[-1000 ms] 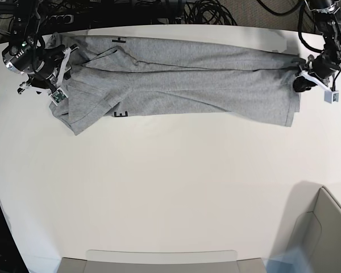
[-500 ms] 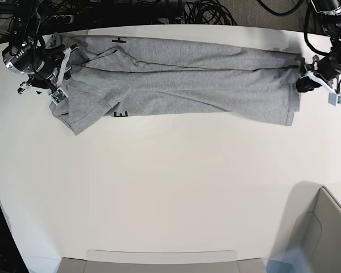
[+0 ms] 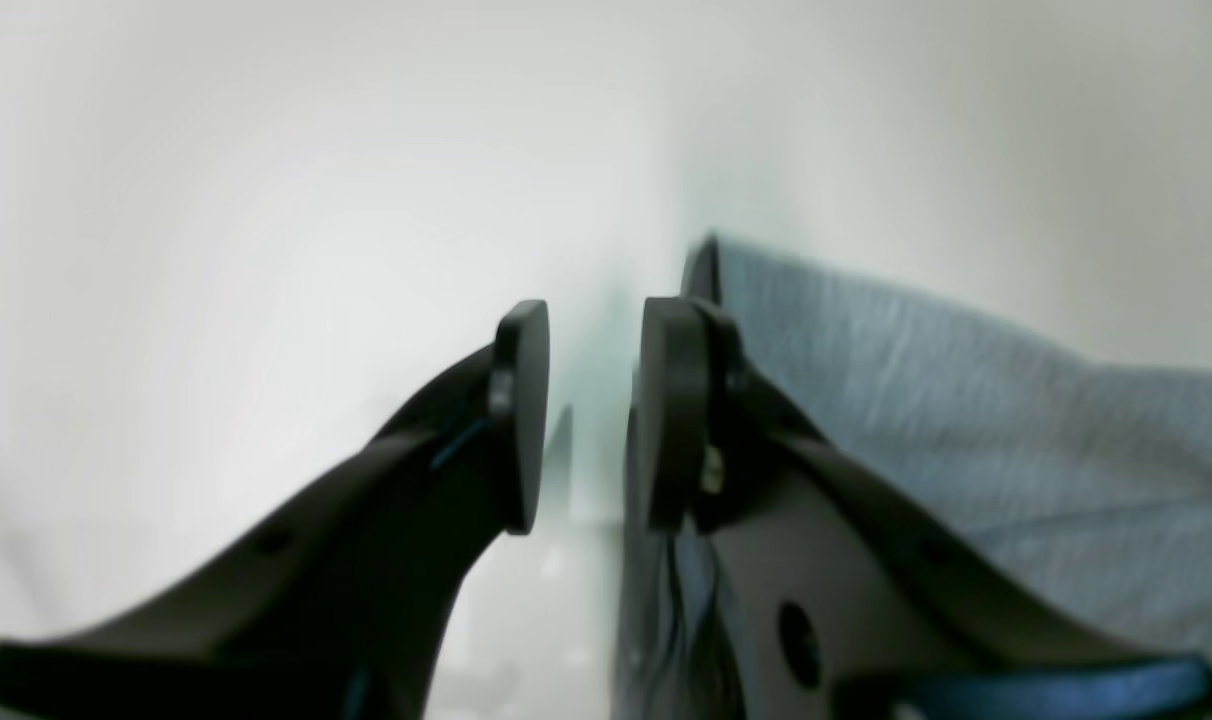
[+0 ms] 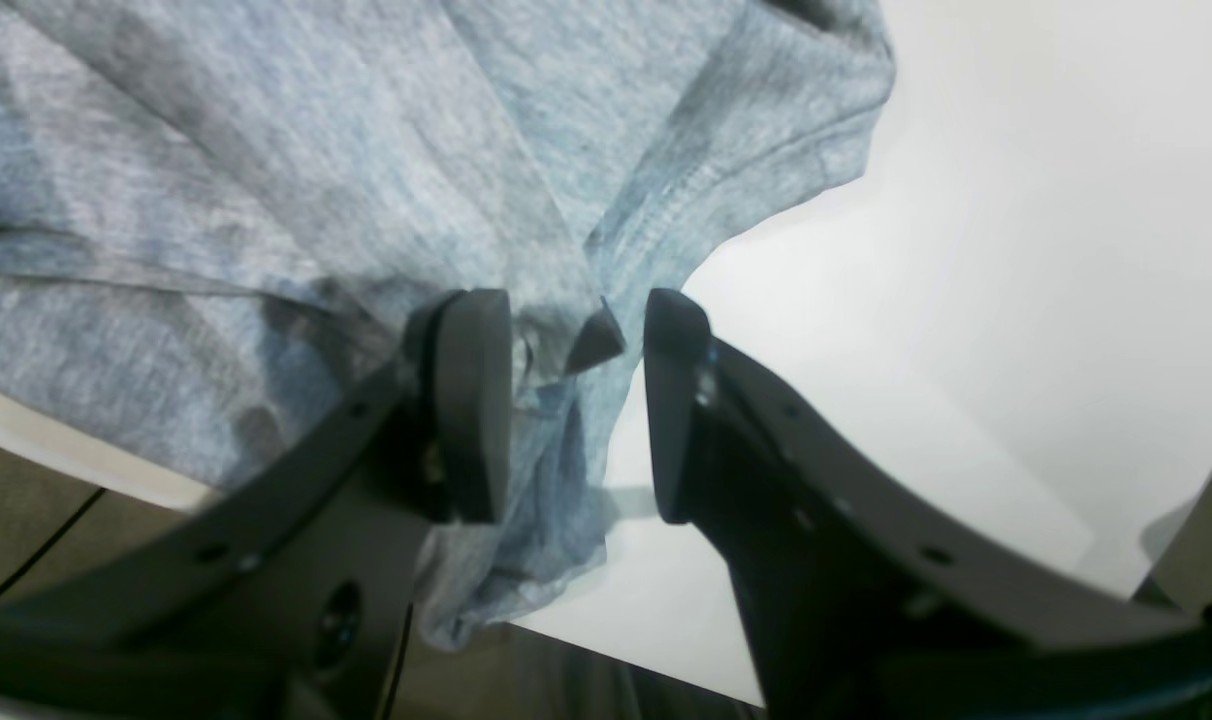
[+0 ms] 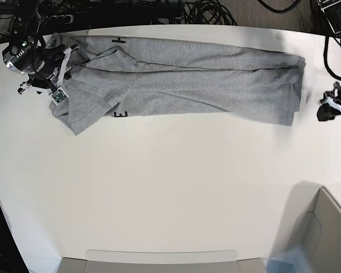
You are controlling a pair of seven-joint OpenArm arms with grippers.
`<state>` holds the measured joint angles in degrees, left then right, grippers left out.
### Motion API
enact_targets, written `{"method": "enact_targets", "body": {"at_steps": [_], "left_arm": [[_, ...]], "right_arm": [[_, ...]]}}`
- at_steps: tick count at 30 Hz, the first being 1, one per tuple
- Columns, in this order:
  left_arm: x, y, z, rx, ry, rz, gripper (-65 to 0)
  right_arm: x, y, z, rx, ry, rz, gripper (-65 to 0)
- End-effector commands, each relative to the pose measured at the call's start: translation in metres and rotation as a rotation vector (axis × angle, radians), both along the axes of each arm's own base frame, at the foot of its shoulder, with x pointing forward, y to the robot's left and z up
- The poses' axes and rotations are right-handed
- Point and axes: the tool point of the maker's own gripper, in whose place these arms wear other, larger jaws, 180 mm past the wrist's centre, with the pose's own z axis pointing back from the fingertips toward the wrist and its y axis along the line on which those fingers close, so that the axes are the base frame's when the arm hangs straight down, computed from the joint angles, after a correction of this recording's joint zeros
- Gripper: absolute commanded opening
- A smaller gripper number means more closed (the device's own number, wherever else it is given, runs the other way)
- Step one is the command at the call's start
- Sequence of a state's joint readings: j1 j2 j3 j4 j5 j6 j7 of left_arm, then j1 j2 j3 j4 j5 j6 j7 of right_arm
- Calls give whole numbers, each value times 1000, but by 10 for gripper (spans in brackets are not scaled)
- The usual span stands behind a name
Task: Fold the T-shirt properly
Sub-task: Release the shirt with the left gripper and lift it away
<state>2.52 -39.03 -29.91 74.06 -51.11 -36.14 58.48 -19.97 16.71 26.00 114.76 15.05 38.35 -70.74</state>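
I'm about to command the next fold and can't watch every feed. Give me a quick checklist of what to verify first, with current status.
1. Left gripper clear of the T-shirt: ok, it sits off the hem end over bare table, jaws parted, nothing between them.
2. Right gripper on cloth: cannot tell if it touches; jaws are parted over the fabric, not gripping it.
3. Shirt fully on the table: not ok, cloth hangs over the edge in the right wrist view.
4. Shirt flat: not ok, sleeve end is rumpled.
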Motion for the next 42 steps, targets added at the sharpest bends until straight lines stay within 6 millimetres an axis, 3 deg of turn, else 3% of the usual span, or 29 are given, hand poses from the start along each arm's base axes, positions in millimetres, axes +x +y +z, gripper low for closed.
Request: {"method": "enact_targets", "body": {"at_steps": [1, 8, 11, 15, 18, 23, 26, 36, 40, 42], "left_arm": [[23, 16, 40, 36, -102, 28, -480], [85, 62, 162, 110, -350, 277, -480], [103, 69, 225, 184, -499, 309, -480], [123, 56, 301, 255, -746, 312, -480], [131, 43, 343, 269, -908, 299, -480], [132, 26, 389, 198, -1201, 339, -481], [131, 20, 405, 152, -1308, 374, -480], [141, 46, 432, -38, -1456, 614, -480], [142, 25, 454, 0, -1554, 566, -480], [124, 7, 480, 42, -1670, 522, -480]], "right_arm": [[5, -1, 8, -13, -26, 28, -426], [6, 0, 9, -11, -31, 27, -426], [7, 0, 9, -10, -33, 26, -426], [12, 1, 11, -5, -46, 26, -426], [15, 14, 9, 8, -43, 64, -426], [13, 33, 2, 32, -22, 118, -426], [11, 46, -1, 45, -8, 155, -426], [10, 51, -3, 50, -3, 170, -426], [10, 51, -3, 50, -3, 170, -426], [10, 51, -3, 50, -3, 170, -426]]}}
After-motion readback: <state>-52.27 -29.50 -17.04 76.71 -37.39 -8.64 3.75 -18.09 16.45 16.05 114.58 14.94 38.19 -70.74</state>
